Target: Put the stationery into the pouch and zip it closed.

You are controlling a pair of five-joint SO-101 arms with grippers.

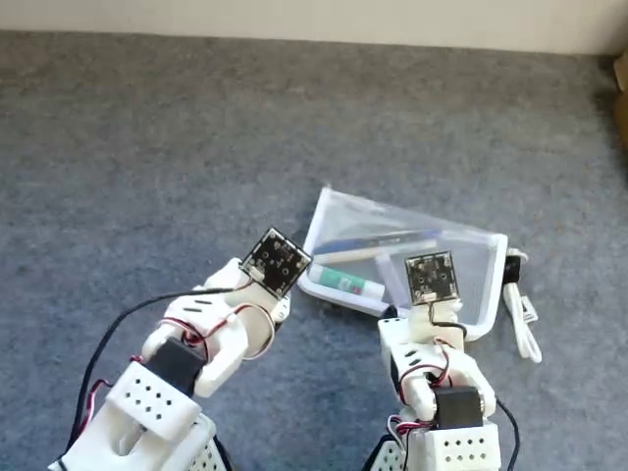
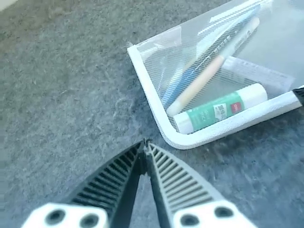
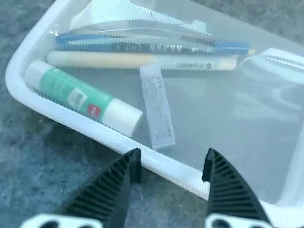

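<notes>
A white mesh pouch [image 1: 471, 265] lies on the grey carpet, right of centre. Inside it I see a green-and-white glue stick [image 1: 345, 284] [image 2: 219, 108] [image 3: 80, 97], a blue pen [image 3: 142, 46] and a cream pen [image 2: 202, 82] [image 3: 137, 61]. My left gripper [image 2: 146, 142] is shut and holds nothing, just short of the pouch's rounded corner [image 2: 172, 138]. My right gripper [image 3: 171, 164] is open over the pouch's near edge [image 3: 161, 166], with nothing between its fingers. Both arms stand at the front in the high view.
A white cable lies just off the pouch's right end. A brown object [image 1: 621, 93] sits at the far right edge. Bare grey carpet [image 1: 147, 157] spreads to the left and back.
</notes>
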